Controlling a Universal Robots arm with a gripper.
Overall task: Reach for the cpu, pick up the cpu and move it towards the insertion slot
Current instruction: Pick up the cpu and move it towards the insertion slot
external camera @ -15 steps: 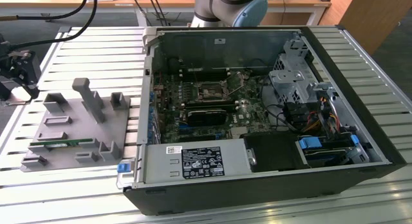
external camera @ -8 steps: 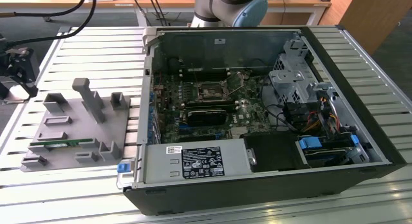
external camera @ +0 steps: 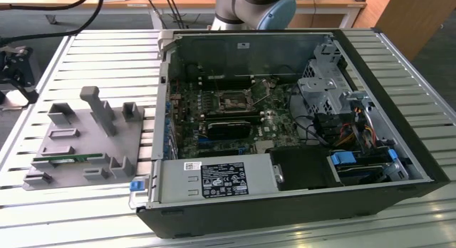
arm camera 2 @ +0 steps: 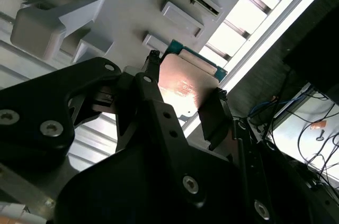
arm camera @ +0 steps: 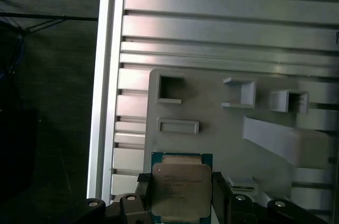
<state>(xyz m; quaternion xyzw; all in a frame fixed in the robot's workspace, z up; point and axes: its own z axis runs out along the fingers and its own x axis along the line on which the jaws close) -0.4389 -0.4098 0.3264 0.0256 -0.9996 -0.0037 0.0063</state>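
Cpu (arm camera: 179,188) is clamped in your end effector (arm camera 2: 185,79). In both wrist views the black fingers (arm camera 2: 214,121) press against two opposite edges of the chip. Its silver top faces the cameras, and a thin green rim shows around it. You have it off to the side of the gray fixture plate (arm camera: 222,134), close to the plate's edge and near a shallow rectangular pocket (arm camera: 178,126) and a square one (arm camera: 169,89). The chip is lifted clear of the plate, not resting on it. The plate lies on the slatted aluminium table (arm camera: 212,28).

In the exterior view, the insertion slot (external camera: 234,102) is a dark square socket with a metal frame. It sits on the circuit board (external camera: 270,128) inside the open computer case (external camera: 285,218). The plate lies outside the case, on the exterior view's left, well apart from the slot, with a green memory stick (external camera: 68,159) on its near part.
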